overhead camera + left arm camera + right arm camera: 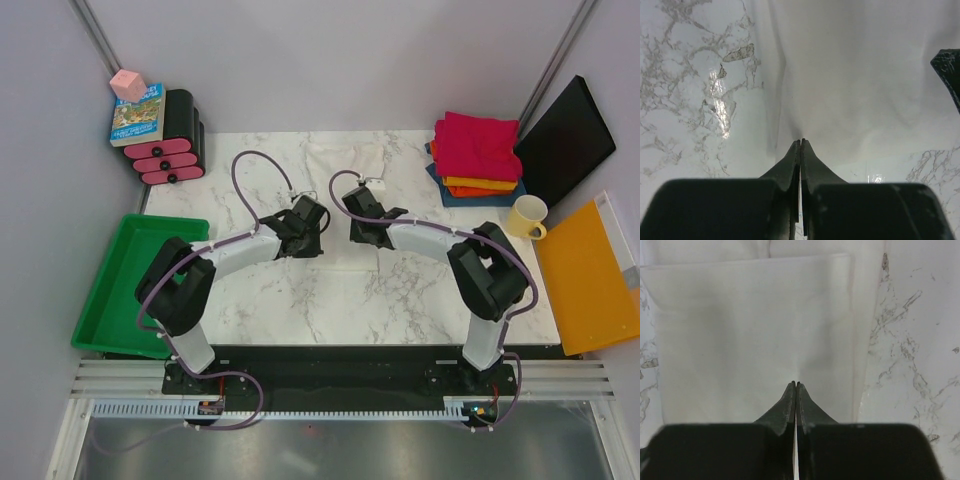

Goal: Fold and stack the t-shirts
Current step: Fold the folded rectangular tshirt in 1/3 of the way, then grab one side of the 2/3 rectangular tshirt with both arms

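The off-white t-shirt (755,330) lies spread on the marble table (330,300), at its middle towards the far edge. Both arms reach in over it from either side, which looks like the setup for a two-handed fold. The left gripper (801,142) has its fingers pressed together, and creases in the cloth run down to their tips. It holds no cloth yet and is probably about to pinch an edge of the shirt so that side can be carried over. The right gripper (796,385) also has its fingers together, with the tips against a flat panel of the shirt that already has a straight folded edge. Whether a layer is caught between them cannot be told. Taking the cloth at two points side by side would keep the edge taut and the fold square. The finished shirts sit at the far right corner, with the magenta t-shirt (478,140) on top, the orange t-shirt (480,184) under it and the dark blue t-shirt (445,190) at the bottom. That pile is well apart from the working area and is likely where this shirt goes once folded.
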